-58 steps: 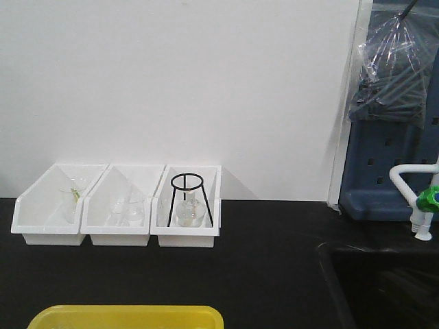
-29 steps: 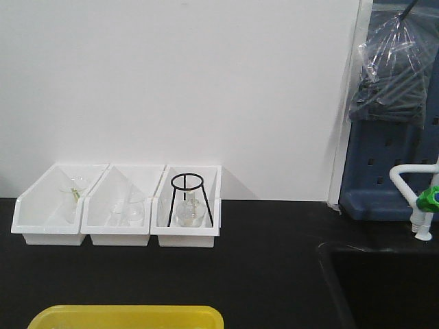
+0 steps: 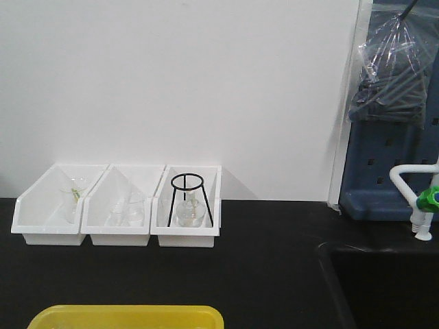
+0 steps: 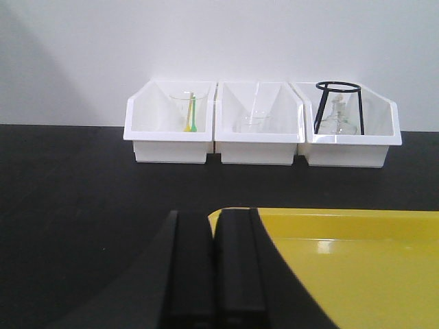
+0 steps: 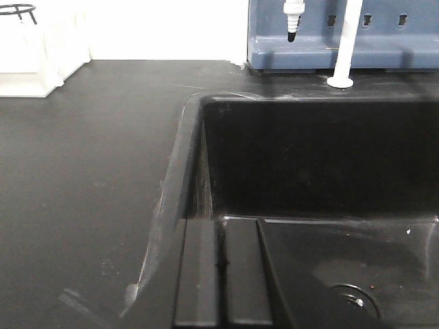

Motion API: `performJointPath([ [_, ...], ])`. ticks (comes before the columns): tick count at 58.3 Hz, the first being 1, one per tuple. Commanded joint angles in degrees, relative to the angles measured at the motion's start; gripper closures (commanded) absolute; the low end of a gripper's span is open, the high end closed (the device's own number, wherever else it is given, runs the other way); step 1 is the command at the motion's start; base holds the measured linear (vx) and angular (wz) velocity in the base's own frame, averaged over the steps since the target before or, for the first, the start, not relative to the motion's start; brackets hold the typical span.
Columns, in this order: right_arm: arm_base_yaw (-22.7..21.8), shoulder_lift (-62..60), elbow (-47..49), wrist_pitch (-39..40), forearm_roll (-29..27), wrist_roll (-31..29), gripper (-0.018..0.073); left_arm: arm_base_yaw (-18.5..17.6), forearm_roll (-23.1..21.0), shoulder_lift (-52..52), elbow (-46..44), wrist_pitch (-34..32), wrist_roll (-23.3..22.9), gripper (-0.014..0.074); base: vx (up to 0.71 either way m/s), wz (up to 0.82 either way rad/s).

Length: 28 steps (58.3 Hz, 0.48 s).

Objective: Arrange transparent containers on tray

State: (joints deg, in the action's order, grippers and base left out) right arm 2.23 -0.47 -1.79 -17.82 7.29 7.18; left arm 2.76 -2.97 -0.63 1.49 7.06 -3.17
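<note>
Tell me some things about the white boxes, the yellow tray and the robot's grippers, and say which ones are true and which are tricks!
1. Three white bins stand side by side against the wall. True.
2. The black wire stand is in the left bin in the front view. False: it is in the right bin, over a round clear flask.
3. The yellow tray is full of glass tubes. False: the part that shows is bare.
4. The left gripper is shut, holding nothing. True.
5. The right gripper hangs over the tray. False: it sits by the edge of the black sink.
6. A white tap stands near the sink. True.
</note>
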Motion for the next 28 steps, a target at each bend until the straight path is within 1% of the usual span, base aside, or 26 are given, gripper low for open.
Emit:
performJointPath([
  [1, -0.40, 0.76, -0.44, 4.57, 0.45, -0.53, 0.0572, 0.27, -0.11, -0.12, 2.19, -4.85, -0.09, 0.0603, 0.00, 0.00],
  [28, -0.40, 0.76, -0.44, 4.53, 0.45, -0.53, 0.0572, 0.27, -0.11, -0.12, 2.19, -4.85, -0.09, 0.0603, 0.00, 0.00],
])
